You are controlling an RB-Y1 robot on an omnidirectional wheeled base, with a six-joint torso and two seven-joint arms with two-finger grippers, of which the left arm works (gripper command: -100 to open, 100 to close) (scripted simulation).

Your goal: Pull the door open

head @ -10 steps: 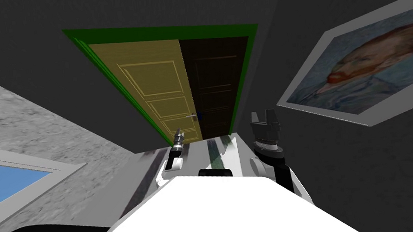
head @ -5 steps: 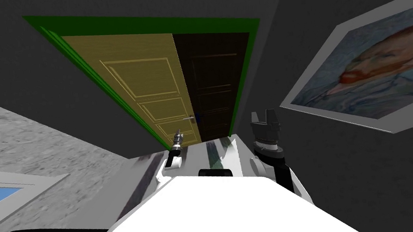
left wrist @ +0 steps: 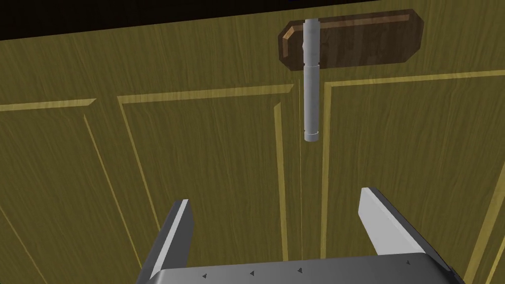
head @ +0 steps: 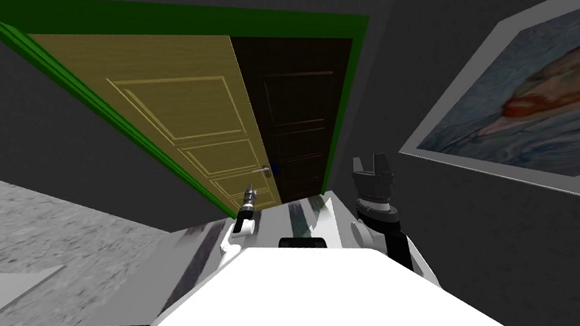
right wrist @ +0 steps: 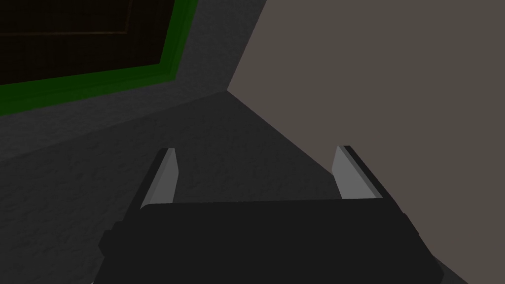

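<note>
Left gripper is up at the yellow door; jaws released and spread wide, nothing btwn them; handle lies straight ahead of the tips, apart from them, not yet in the gap; it's a grey lever on a dark brown backplate, close to the door's free edge, beside the dark panel inside the green frame; lever's long axis runs from plate twd the gripper, free end nearest, so the jaws would close across it; looks like a straight reach fwd, nudged a touch twd one finger; left arm is clearly the nearer; right gripper is raised by the side wall, jaws likewise released, holding nothing.
</note>
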